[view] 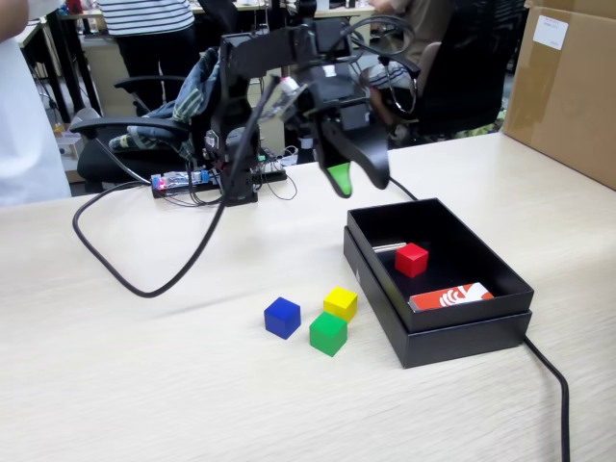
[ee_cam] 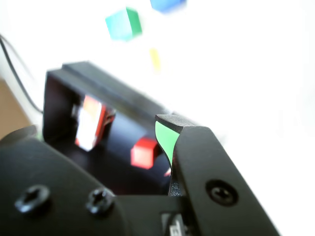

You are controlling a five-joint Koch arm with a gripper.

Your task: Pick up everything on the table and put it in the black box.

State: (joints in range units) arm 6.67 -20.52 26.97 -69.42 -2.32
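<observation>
The black box (view: 464, 343) sits right of centre on the table (view: 144, 385) in the fixed view, with the red cube (view: 411, 259) inside it. Left of the box, the blue cube (view: 282, 317), yellow cube (view: 340, 303) and green cube (view: 328, 333) stand close together on the table. My gripper (view: 356, 185) hangs open and empty above the box's far left corner. In the wrist view, the green-padded finger (ee_cam: 165, 137) stands apart from the other jaw, and the red cube (ee_cam: 144, 152) shows through the gap, inside the box (ee_cam: 98, 81). Green cube (ee_cam: 124, 23), yellow cube (ee_cam: 154, 59) and blue cube (ee_cam: 167, 4) appear blurred beyond.
A red-and-white card (view: 450, 296) and a thin silver stick (view: 389, 247) lie in the box. A big cardboard carton (view: 568, 87) stands at the back right. Black cables (view: 144, 284) loop across the left of the table, and another (view: 553, 385) runs past the box's right corner.
</observation>
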